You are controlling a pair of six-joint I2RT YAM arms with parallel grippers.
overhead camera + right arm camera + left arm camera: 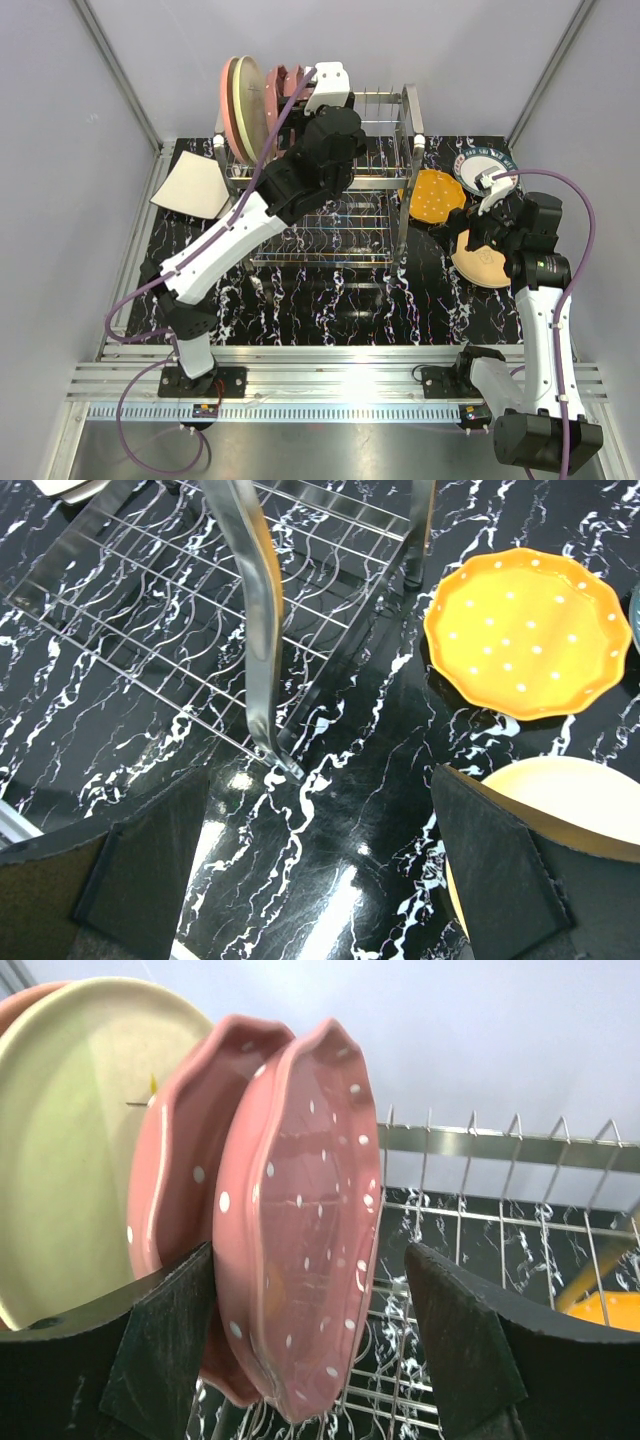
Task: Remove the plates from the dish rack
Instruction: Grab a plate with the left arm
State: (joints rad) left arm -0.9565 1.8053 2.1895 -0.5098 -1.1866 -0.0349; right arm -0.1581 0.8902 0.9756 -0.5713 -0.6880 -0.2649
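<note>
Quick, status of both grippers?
Left gripper: open, fingers either side of the nearest dotted plate, not gripping it yet.
Right gripper: open, holding nothing.

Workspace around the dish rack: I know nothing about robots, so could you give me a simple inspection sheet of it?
Surface: black marbled mat, glossy.
Job's things: dish rack holds upright plates at its left end, among them a cream plate and two pink dotted plates; lying on the mat are an orange plate, tan plate, teal-rimmed plate and squarish white plate.
Clutter: nothing seen.
Grippers: left gripper open, straddling the nearest dotted plate; right gripper open, empty, over the mat.
Cables: purple cables along both arms.
Surroundings: pale walls; metal rail at the near edge.
</note>
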